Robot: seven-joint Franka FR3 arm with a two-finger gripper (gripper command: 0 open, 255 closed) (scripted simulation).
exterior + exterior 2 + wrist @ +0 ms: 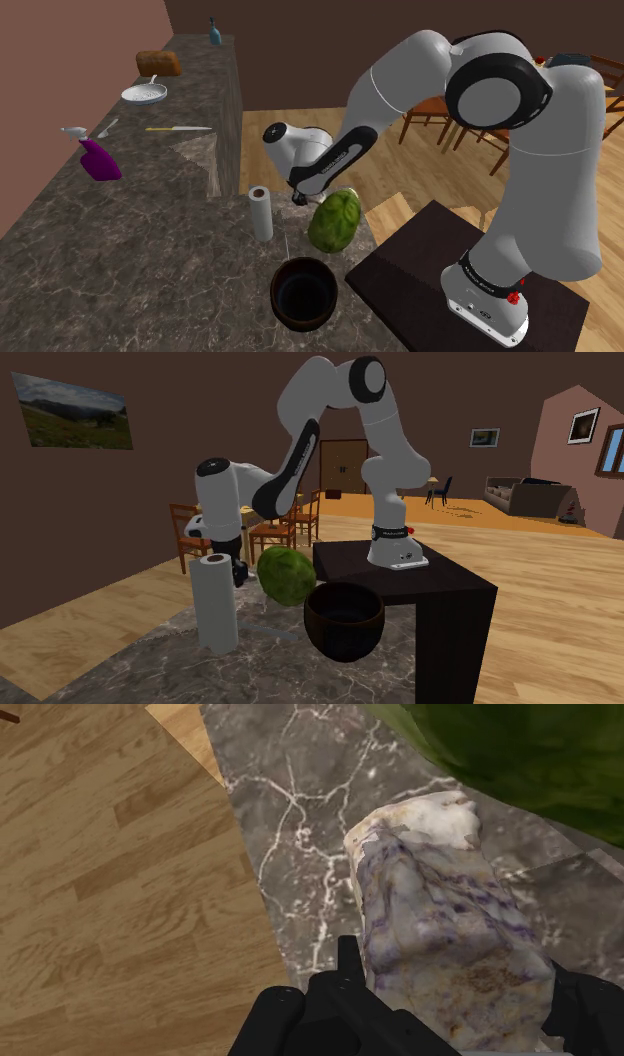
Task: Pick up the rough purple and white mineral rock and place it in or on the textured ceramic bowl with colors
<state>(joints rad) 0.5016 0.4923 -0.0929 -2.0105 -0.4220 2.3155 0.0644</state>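
Observation:
The rough purple-and-white rock (pixel 440 904) lies lengthwise between my two black fingers, which press against its sides; my gripper (pixel 455 979) is shut on it just over the dark marble counter (pixel 300 814). In the shoulder view the gripper (pixel 298 197) hangs low at the counter's edge beside a green melon-like ball (pixel 335 220). The dark brown bowl (pixel 275 285) stands near the counter's front end, just in front of the green ball. In the second exterior view the gripper (pixel 240 574) sits behind the paper roll, and the bowl (pixel 344 620) is to that view's right of it.
A white paper roll (pixel 260 213) stands upright close by the gripper. The green ball (pixel 520 754) nearly touches the rock's far end. Farther along the counter lie a purple spray bottle (pixel 98 160), a knife (pixel 180 129), a white dish (pixel 144 94) and bread (pixel 160 63). Wooden floor (pixel 110 894) drops off beside the counter.

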